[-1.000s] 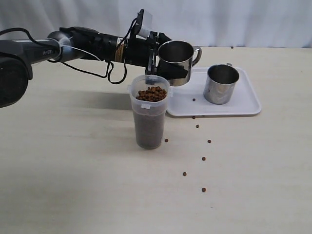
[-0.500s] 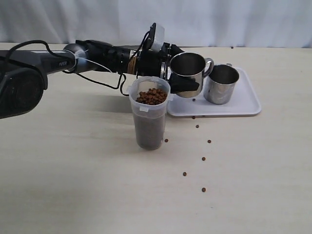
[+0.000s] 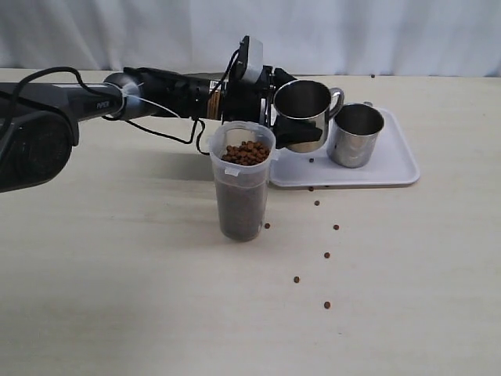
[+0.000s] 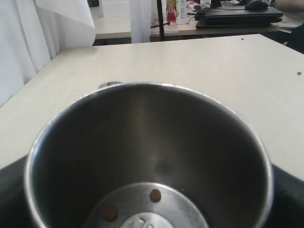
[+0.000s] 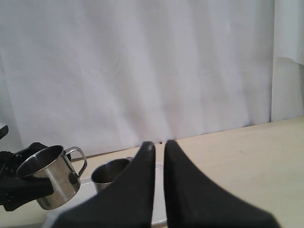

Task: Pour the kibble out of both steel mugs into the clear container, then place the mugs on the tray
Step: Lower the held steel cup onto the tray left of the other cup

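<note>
Steel mug (image 3: pixel 307 100), tilted, in left gripper (image 3: pixel 296 129) pinch over tray (image 3: pixel 391 168); right gripper (image 5: pixel 159 145) pressed together.

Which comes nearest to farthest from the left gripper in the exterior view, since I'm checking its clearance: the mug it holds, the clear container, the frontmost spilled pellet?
1. The held steel mug, clamped in the left gripper itself.
2. The clear container, standing just in front of the gripper.
3. The frontmost spilled pellet, far out on the near side of the table.
</note>
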Robot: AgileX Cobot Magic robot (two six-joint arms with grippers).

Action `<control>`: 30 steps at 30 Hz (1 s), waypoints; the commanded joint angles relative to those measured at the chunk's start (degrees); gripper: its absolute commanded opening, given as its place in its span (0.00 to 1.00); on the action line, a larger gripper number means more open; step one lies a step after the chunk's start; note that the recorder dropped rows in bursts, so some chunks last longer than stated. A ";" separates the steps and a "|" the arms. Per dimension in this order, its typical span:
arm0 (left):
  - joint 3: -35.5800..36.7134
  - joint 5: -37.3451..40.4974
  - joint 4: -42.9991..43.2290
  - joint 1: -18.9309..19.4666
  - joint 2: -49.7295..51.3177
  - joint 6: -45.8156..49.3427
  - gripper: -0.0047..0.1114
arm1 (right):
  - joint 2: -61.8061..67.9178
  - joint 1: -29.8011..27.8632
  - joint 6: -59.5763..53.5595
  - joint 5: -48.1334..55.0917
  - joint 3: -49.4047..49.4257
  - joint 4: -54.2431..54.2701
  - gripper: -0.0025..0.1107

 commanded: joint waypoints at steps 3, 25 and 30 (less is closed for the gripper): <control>-0.43 2.49 -2.10 -1.47 0.07 1.65 0.04 | -0.17 -0.31 0.05 0.13 0.18 0.24 0.07; -0.43 6.30 -6.47 -2.82 1.18 2.45 0.04 | -0.17 -0.31 0.05 0.13 0.18 0.24 0.07; -0.43 8.02 -7.13 -3.14 1.18 2.91 0.04 | -0.17 -0.31 0.05 0.13 0.18 0.24 0.07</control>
